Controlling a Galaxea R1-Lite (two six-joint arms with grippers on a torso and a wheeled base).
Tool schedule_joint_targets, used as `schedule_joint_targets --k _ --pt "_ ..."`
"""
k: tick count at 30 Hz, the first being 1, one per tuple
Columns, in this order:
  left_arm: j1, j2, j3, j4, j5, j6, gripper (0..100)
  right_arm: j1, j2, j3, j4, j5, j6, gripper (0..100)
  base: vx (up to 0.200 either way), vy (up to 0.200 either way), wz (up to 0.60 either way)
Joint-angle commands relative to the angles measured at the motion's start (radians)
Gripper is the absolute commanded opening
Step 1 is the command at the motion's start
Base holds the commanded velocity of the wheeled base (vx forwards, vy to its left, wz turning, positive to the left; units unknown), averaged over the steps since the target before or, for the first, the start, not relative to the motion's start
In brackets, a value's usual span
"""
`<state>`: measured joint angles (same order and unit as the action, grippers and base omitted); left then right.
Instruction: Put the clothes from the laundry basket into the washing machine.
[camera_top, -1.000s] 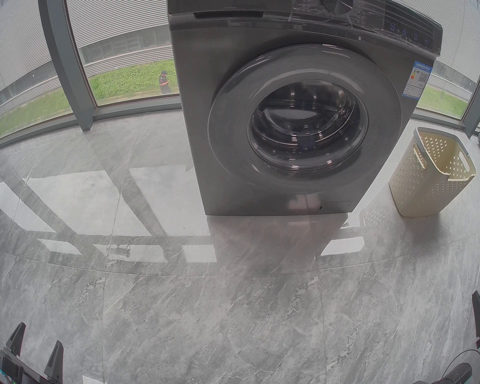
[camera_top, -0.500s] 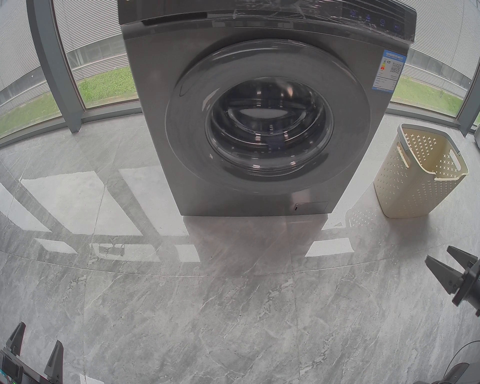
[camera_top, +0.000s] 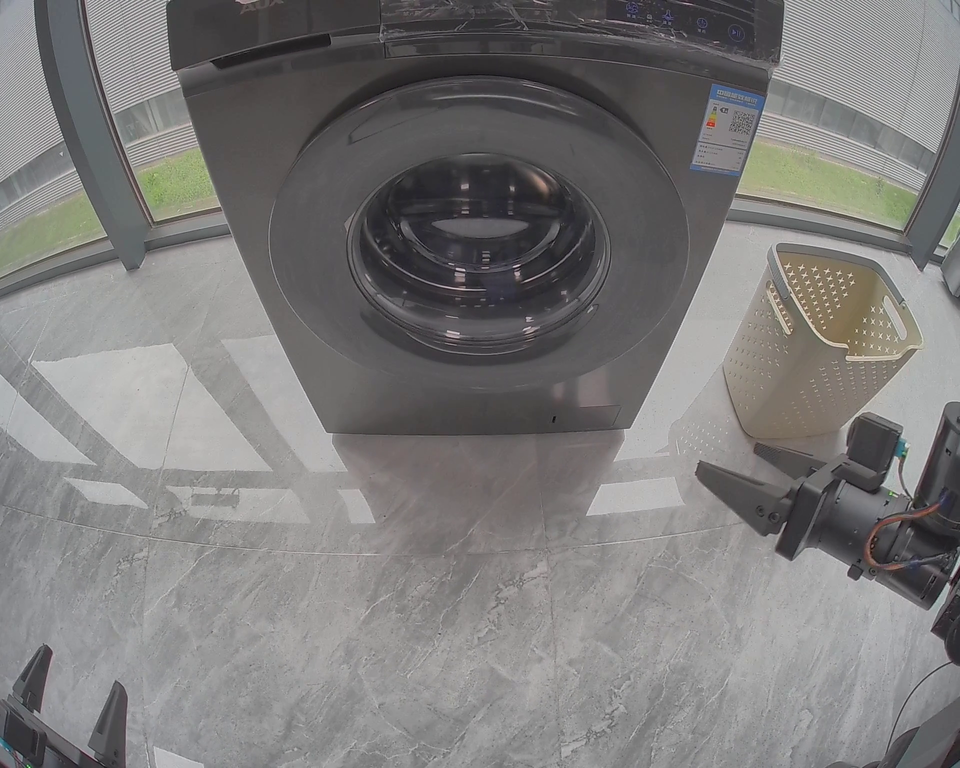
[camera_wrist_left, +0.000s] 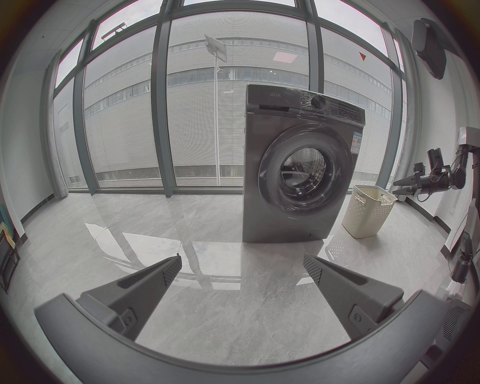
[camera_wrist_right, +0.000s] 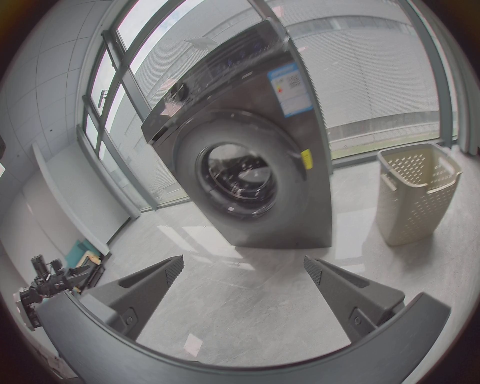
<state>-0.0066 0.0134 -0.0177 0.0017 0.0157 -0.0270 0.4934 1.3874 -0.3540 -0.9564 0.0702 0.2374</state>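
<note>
Hanging above the grey stone floor (camera_top: 400, 620), the right gripper (camera_top: 730, 458) had its two dark fingers spread wide with nothing between them. It pointed towards the lower front of the washing machine (camera_top: 470, 220) rather than at the laundry basket (camera_top: 800, 370). The cream, perforated basket stood upright on the floor just beyond the gripper and a little to its right, near it but not touching. In the right wrist view the basket sat off to one side of the open fingers, while the machine lay straight ahead.

The basket stood just beside the machine's right side, close to the window. The machine faced the robot with its round glass door shut against the front panel.

The left gripper (camera_top: 78, 672) sat low at the robot's near left, its fingers also set wide and empty. It was well apart from both the machine and the basket, with a broad stretch of floor between.
</note>
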Motion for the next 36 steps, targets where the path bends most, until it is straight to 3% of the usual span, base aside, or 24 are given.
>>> schedule_joint_targets --k 1,36 --pt "-0.001 -0.013 0.018 0.0 -0.002 -0.004 100 0.027 0.084 -0.014 -0.022 -0.003 0.006 100 0.2 0.0 0.0" --pt "-0.001 -0.013 0.018 -0.002 0.001 -0.017 100 0.033 0.117 -0.036 -0.082 -0.006 0.023 100 0.189 0.0 0.0"
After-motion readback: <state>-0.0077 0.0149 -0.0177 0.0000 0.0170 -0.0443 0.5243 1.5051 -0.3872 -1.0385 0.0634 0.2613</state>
